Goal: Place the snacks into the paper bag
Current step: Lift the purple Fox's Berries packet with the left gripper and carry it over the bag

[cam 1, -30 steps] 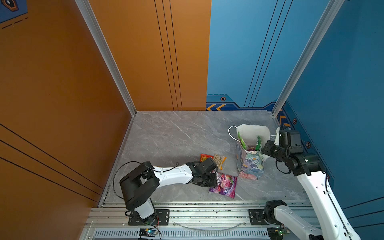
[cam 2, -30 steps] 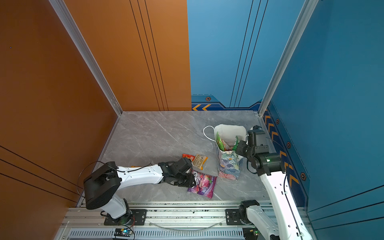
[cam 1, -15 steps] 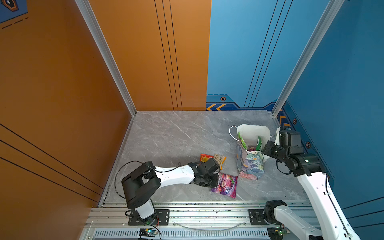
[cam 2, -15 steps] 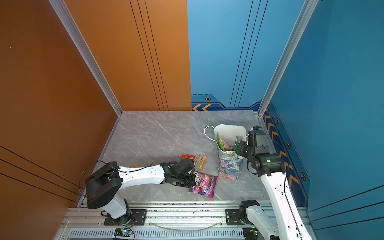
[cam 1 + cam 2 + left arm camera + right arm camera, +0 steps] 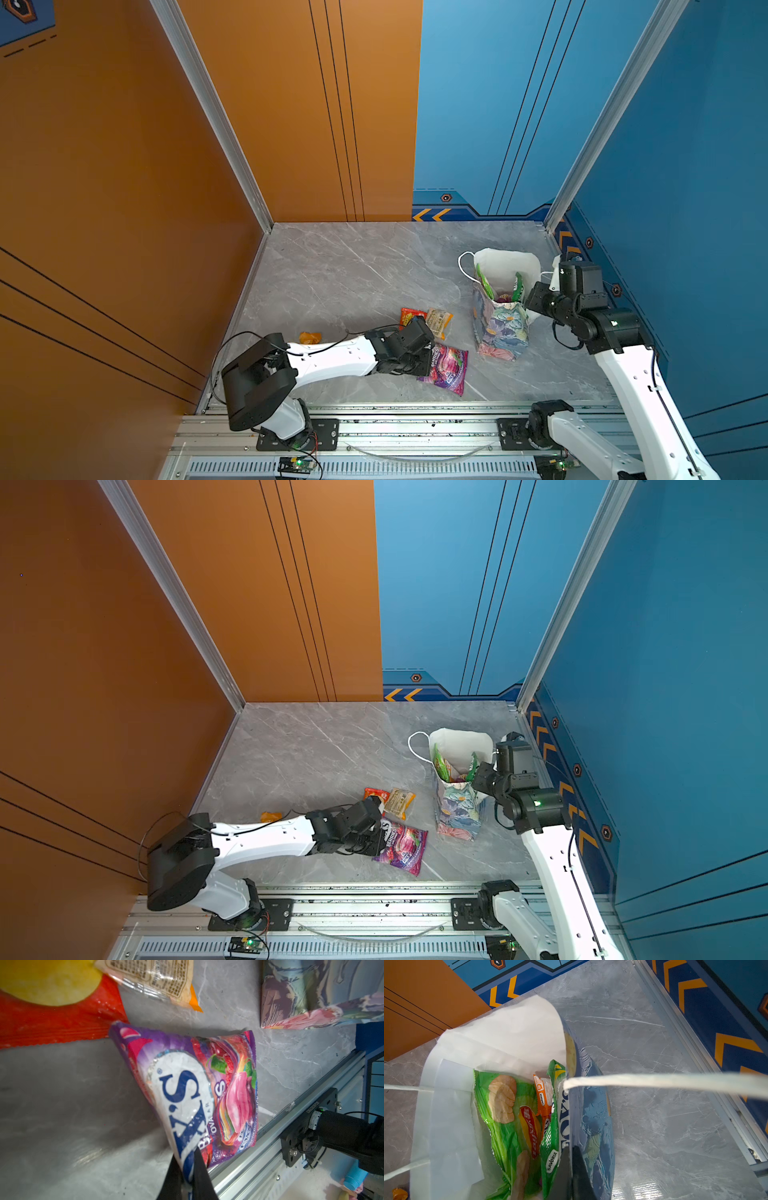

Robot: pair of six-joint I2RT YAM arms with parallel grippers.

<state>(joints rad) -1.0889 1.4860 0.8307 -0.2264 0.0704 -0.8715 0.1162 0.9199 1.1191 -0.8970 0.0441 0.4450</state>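
Frankly, I fear a slip — left tool [image 5: 186, 1165] barely nips the purple packet [image 5: 187, 1088]; right tool [image 5: 571, 1159] clamps the paper bag [image 5: 508, 1028].

top views: high, front, looking down, far | wrists: close, along fingers [image 5: 200, 1178] | shared: paper bag [image 5: 500, 328]

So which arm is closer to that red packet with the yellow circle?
Left. The left gripper is shut on the purple packet, close beside the red packet. The right gripper is farther off, shut on the paper bag at its rim.
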